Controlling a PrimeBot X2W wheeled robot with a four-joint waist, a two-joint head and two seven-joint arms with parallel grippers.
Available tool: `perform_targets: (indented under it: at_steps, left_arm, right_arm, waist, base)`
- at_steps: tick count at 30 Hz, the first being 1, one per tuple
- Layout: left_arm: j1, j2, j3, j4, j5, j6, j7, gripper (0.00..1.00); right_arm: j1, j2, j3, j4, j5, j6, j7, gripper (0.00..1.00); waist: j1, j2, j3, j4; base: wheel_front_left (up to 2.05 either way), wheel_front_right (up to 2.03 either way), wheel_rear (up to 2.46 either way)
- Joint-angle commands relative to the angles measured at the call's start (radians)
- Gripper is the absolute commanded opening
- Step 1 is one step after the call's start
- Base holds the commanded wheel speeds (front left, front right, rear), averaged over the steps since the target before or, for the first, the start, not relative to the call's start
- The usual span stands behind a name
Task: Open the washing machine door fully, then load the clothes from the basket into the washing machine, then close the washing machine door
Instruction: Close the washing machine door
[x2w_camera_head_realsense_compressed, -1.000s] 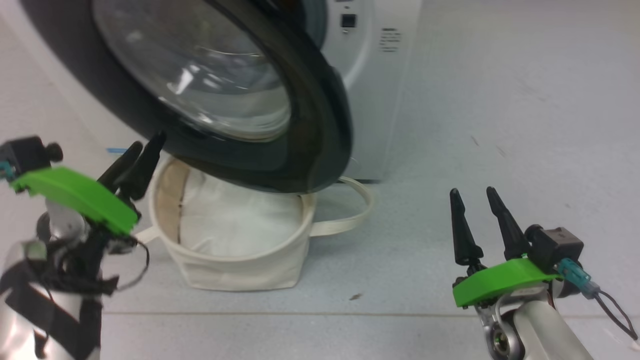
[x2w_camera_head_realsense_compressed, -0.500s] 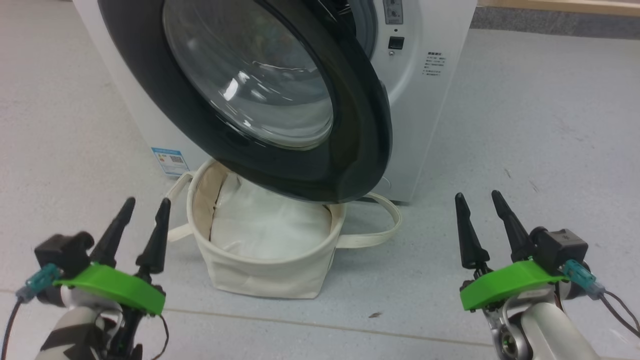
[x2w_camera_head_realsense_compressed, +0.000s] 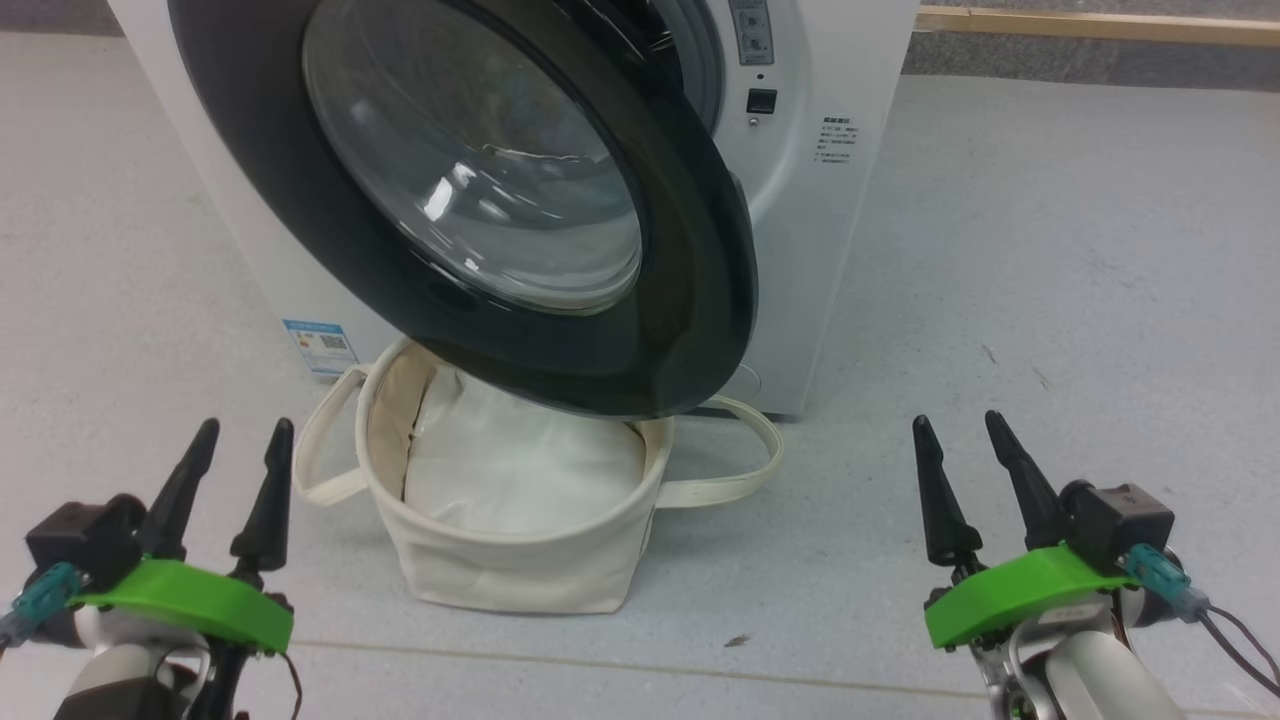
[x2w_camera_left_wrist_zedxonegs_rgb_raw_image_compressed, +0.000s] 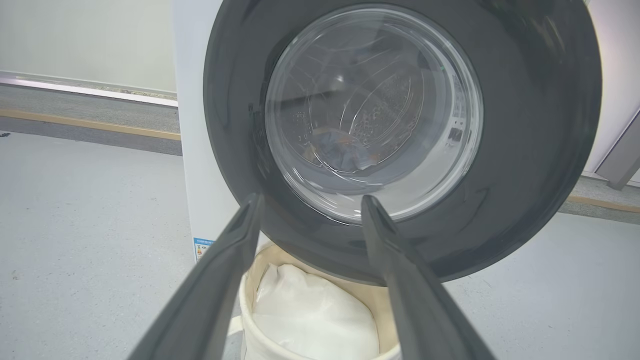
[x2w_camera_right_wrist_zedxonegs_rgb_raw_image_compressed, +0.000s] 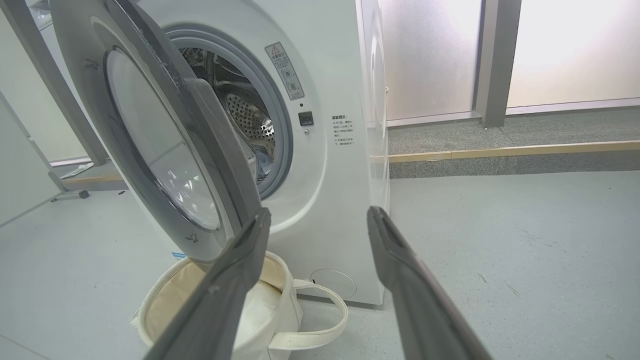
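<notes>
**Head view and both wrist views, door ajar.** A second ago your left tool (x2w_camera_head_realsense_compressed: 247, 428) was raised with its fingertips at the lower rim of the door (x2w_camera_head_realsense_compressed: 690, 300). It now sits low at the head view's lower left, well apart from the door. The camera has swung too, so more of the washer (x2w_camera_head_realsense_compressed: 830, 260) and its blue label (x2w_camera_head_realsense_compressed: 320, 345) come into frame. Your right tool (x2w_camera_head_realsense_compressed: 955, 422) keeps its place at the lower right.

Both tools point up the head view with fingers spread, holding nothing.

The door stands partly open, its lower rim overhanging the basket (x2w_camera_head_realsense_compressed: 510, 570). The basket sits on the floor (x2w_camera_head_realsense_compressed: 1000, 300) just in front of the washer, with white padding (x2w_camera_head_realsense_compressed: 520, 470) inside it.

The left wrist view faces the door squarely, framed by that tool's fingers (x2w_camera_left_wrist_zedxonegs_rgb_raw_image_compressed: 220, 280). Through the glass you see clothes (x2w_camera_left_wrist_zedxonegs_rgb_raw_image_compressed: 340, 150), blue and orange, lying in the drum. The right wrist view looks past the door's edge into the opening, at the grey gasket (x2w_camera_right_wrist_zedxonegs_rgb_raw_image_compressed: 280, 130) and the perforated drum (x2w_camera_right_wrist_zedxonegs_rgb_raw_image_compressed: 245, 117).
</notes>
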Motion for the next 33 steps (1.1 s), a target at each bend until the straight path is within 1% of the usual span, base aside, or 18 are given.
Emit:
perform_targets:
  at_steps: [1,9,19,24,33]
  left_arm:
    - [-0.032,0.032,0.052,-0.038,0.005,-0.005,-0.012,1.0]
    - [-0.01,0.027,0.078,-0.065,0.016,-0.006,-0.012,1.0]
    - [-0.008,0.025,0.1,-0.074,0.024,-0.006,-0.012,1.0]
    - [-0.008,0.024,0.112,-0.076,0.028,-0.006,-0.012,1.0]
    - [-0.005,0.02,0.121,-0.081,0.023,-0.006,-0.012,1.0]
  right_arm:
    - [-0.016,-0.01,0.02,-0.032,0.008,0.0,-0.008,1.0]
    - [-0.009,-0.012,0.015,-0.031,0.009,0.0,-0.008,1.0]
    - [0.002,-0.016,-0.047,-0.05,0.001,0.0,-0.008,1.0]
    - [0.01,-0.008,-0.07,-0.055,-0.006,0.0,-0.008,1.0]
    - [0.008,0.004,-0.065,-0.059,-0.014,0.0,-0.008,1.0]
  waist:
    - [0.0,0.0,-0.001,-0.002]
    - [0.0,0.0,-0.009,-0.008]
    - [0.0,0.0,0.001,-0.006]
    - [0.0,0.0,0.004,-0.006]
    - [0.0,0.0,0.016,-0.015]
  base:
    - [0.0,0.0,0.0]
    - [0.0,0.0,0.0]
    - [0.0,0.0,0.0]
    - [0.0,0.0,0.0]
    - [0.0,0.0,0.0]
